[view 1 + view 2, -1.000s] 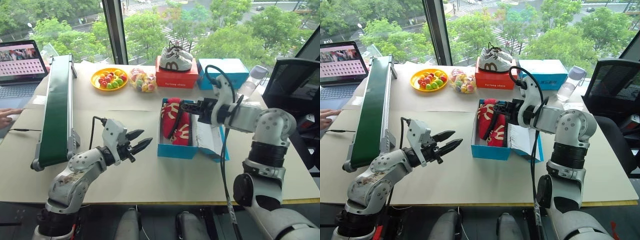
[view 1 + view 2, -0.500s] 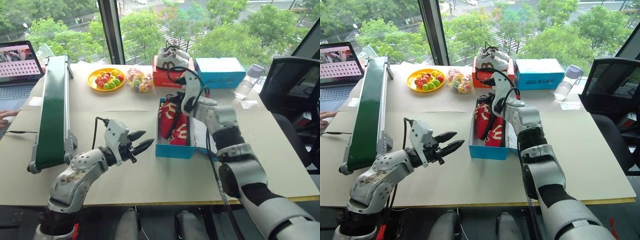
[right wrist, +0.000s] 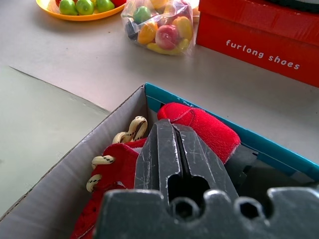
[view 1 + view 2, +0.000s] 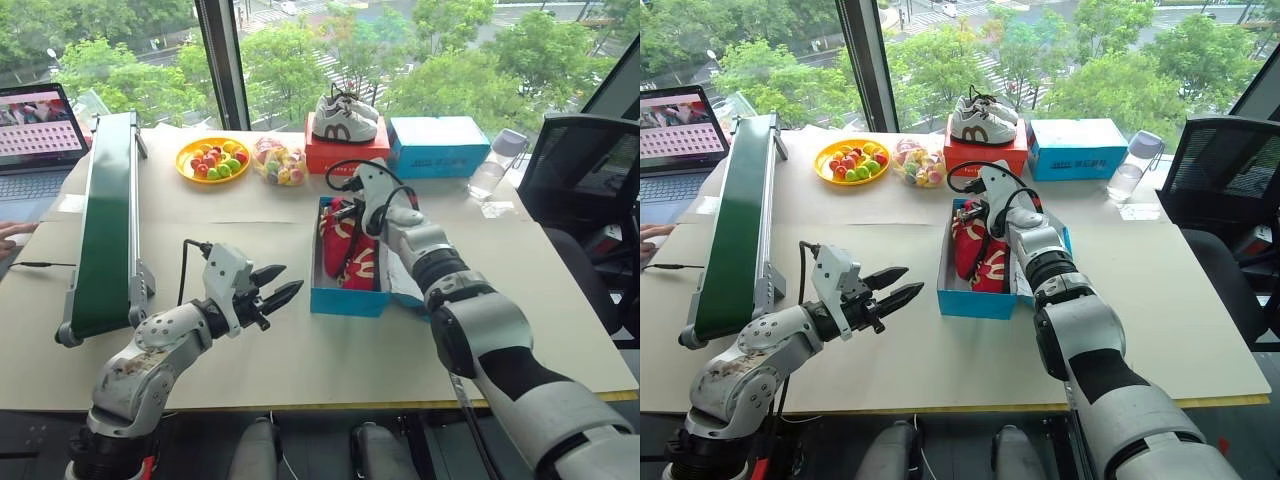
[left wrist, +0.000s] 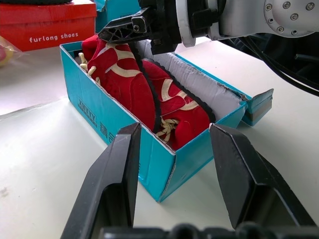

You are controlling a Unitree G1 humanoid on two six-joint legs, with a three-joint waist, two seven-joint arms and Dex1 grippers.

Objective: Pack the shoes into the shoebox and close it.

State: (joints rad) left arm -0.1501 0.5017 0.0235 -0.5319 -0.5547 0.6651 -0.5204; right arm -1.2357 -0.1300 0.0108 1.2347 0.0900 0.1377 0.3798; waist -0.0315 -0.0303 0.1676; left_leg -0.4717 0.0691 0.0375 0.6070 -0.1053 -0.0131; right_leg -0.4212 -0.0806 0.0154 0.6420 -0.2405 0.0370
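Observation:
The bright blue shoebox stands open at mid-table, its flap lid lying out on its right side. Both red shoes with cream laces lie side by side inside it. My right gripper reaches over the far end of the box. In the right wrist view its fingers are shut, with nothing between them, just above the far tip of a red shoe. My left gripper hovers open to the left of the box, level and apart from it; between its fingers I see the box's near corner.
A green conveyor runs along the left. At the back are a yellow fruit plate, a bag of fruit, a red box with white sneakers on top, a lettered blue box and a bottle. A person's hand rests beside a laptop.
My right arm has stretched out and swung its gripper from the box's right side to over its far end, rolling and closing its fingers. The left gripper has stayed put.

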